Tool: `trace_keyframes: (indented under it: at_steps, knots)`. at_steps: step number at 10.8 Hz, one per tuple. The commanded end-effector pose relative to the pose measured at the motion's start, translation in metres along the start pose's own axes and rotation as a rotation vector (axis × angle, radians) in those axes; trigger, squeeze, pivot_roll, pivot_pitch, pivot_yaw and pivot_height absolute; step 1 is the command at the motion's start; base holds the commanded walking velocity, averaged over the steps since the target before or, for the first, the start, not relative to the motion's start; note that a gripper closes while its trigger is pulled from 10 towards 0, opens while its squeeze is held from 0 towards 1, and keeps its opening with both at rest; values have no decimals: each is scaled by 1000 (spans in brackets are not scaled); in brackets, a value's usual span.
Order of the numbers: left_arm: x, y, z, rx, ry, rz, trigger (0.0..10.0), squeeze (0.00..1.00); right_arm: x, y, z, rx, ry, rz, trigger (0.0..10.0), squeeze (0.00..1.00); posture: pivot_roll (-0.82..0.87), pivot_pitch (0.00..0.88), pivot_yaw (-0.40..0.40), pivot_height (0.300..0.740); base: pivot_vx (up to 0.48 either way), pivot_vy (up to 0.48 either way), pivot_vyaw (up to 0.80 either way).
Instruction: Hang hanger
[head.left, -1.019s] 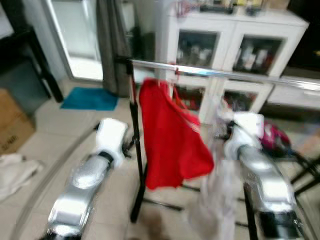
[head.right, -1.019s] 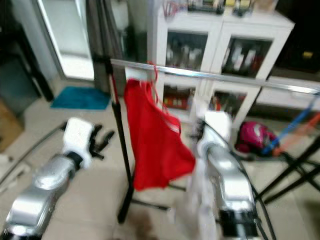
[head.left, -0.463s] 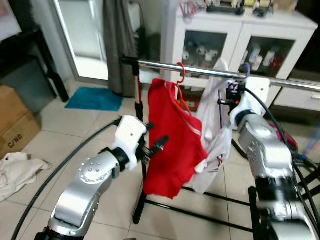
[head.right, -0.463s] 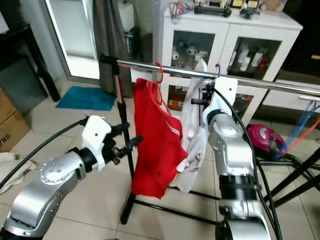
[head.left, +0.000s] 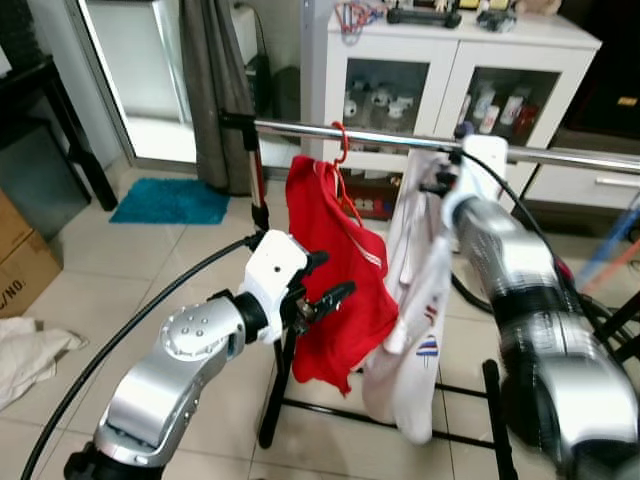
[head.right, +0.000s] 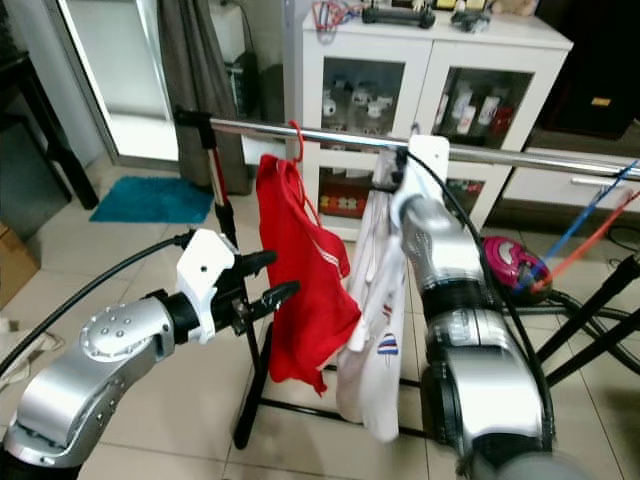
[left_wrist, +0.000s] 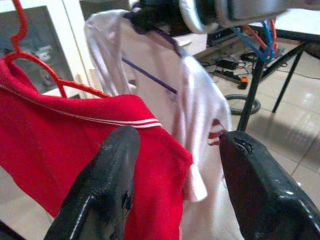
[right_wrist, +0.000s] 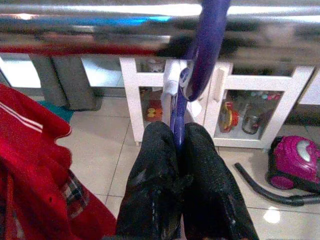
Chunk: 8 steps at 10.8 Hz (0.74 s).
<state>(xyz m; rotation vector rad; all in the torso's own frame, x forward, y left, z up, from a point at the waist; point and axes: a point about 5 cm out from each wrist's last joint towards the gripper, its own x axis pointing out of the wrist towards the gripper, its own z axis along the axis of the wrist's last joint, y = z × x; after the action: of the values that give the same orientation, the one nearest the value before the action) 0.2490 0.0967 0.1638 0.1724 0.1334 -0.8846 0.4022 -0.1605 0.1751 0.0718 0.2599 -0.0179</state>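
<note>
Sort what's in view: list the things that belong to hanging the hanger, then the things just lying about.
Job:
purple hanger
white shirt
metal rail
right gripper, shut on the hanger
left gripper, open

Lying about:
red shirt
white cabinet
blue mat
pink vacuum cleaner

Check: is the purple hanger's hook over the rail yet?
Cannot tell. The right gripper is shut on the purple hanger, whose hook rises to the rail, but blur hides whether it has seated over it.
</note>
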Motion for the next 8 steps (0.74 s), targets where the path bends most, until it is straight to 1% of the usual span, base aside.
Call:
trace_keyframes:
  at_steps: [1, 3, 4, 5, 7, 8]
  knots:
    - [0, 0, 6, 21, -3, -13, 10000, 0, 1, 0, 11, -4, -34, 12, 10000, 0, 177, 0, -8, 740, 0, 0, 0]
    - [-5, -2, 3, 13, 25, -22, 10000, 0, 4, 5, 0, -55, 52, 62, 10000, 0, 189, 0, -25, 740, 0, 0, 0]
    - [-7, -3, 1, 3, 34, -34, 10000, 0, 4, 4, -12, -61, 108, 80, 10000, 776, 188, 0, -28, 740, 0, 0, 0]
    - [-8, -5, 1, -5, 38, -54, 10000, 0, 4, 0, -19, -50, 133, 80, 10000, 1000, 185, 0, -24, 740, 0, 0, 0]
    - [-7, -4, 1, -11, 39, -56, 10000, 0, 0, -10, -20, -41, 104, 80, 10000, 1000, 170, 0, -8, 740, 0, 0, 0]
    - [-4, -1, 0, -23, 36, -30, 10000, 0, -9, -20, -12, -76, 18, 110, 10000, 1000, 157, 0, 7, 740, 0, 0, 0]
